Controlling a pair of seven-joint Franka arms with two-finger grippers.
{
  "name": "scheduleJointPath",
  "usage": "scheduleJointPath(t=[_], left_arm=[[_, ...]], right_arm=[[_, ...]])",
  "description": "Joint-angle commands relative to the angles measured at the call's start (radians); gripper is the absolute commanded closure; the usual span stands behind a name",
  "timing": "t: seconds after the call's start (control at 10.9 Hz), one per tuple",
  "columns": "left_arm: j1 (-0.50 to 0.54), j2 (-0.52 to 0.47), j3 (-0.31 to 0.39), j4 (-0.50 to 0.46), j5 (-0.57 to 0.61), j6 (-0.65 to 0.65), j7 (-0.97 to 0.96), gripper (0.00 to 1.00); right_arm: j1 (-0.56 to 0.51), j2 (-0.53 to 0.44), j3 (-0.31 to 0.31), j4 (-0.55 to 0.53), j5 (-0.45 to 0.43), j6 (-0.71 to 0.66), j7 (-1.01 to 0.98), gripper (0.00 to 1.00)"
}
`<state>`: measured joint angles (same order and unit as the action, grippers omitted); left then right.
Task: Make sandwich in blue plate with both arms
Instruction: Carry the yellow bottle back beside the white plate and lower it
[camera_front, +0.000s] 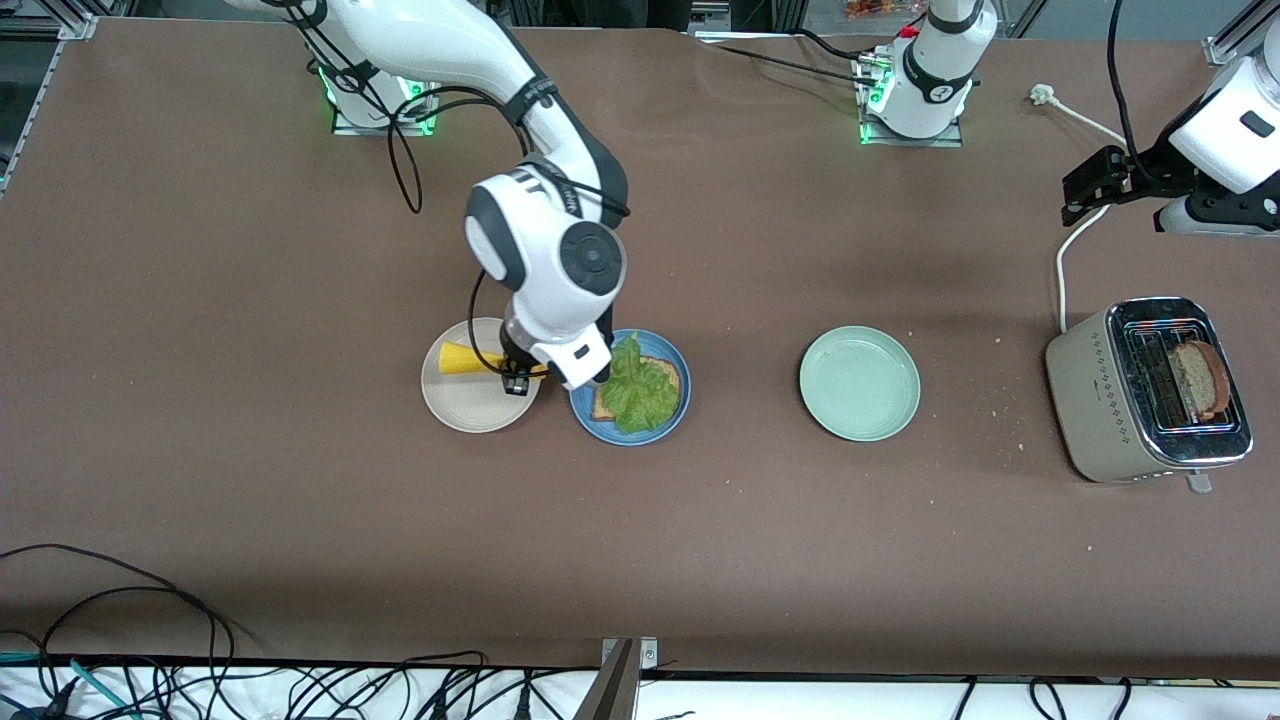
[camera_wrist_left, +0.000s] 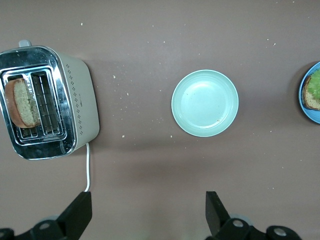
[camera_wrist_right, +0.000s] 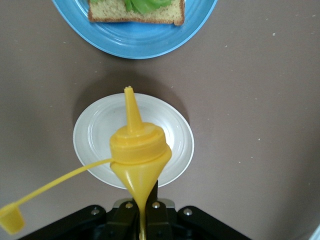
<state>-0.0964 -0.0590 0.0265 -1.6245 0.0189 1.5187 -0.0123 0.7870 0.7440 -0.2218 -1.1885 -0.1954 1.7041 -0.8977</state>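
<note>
The blue plate (camera_front: 583, 420) (camera_wrist_right: 135, 42) holds one brown bread slice (camera_front: 668, 372) (camera_wrist_right: 135, 15) with a green lettuce leaf (camera_front: 637, 390) on top. My right gripper (camera_front: 517, 380) (camera_wrist_right: 145, 215) is shut on a yellow squeeze bottle (camera_front: 462, 359) (camera_wrist_right: 137, 150), pinching its body flat. The bottle hangs over the beige plate (camera_front: 470, 410) (camera_wrist_right: 95, 135) with its nozzle open and its tethered cap (camera_wrist_right: 11, 220) dangling. A second bread slice (camera_front: 1200, 380) (camera_wrist_left: 22, 102) stands in the toaster (camera_front: 1100, 400) (camera_wrist_left: 80, 100). My left gripper (camera_front: 1095, 185) (camera_wrist_left: 147, 202) waits open and empty, high over the table beside the toaster.
A pale green plate (camera_front: 859, 383) (camera_wrist_left: 205, 102) lies bare between the blue plate and the toaster. The toaster's white cord (camera_front: 1062, 270) runs across the table toward the left arm's base. Crumbs are scattered around the toaster.
</note>
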Motion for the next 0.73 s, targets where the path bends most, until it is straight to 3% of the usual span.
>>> scheduleJointPath(t=[0.0, 0.18, 0.64], left_arm=[[0.006, 0.013, 0.007, 0.015, 0.013, -0.006, 0.021, 0.0], [0.046, 0.046, 0.012, 0.017, 0.024, 0.003, 0.021, 0.0], [0.136, 0.266, 0.01, 0.17, 0.113, 0.012, 0.053, 0.0]], right_arm=[[-0.13, -0.081, 0.01, 0.0, 0.195, -0.03, -0.237, 1.0], [-0.237, -0.119, 0.01, 0.001, 0.378, -0.105, -0.372, 1.0], [-0.515, -0.137, 0.013, -0.014, 0.735, -0.294, -0.83, 1.0]])
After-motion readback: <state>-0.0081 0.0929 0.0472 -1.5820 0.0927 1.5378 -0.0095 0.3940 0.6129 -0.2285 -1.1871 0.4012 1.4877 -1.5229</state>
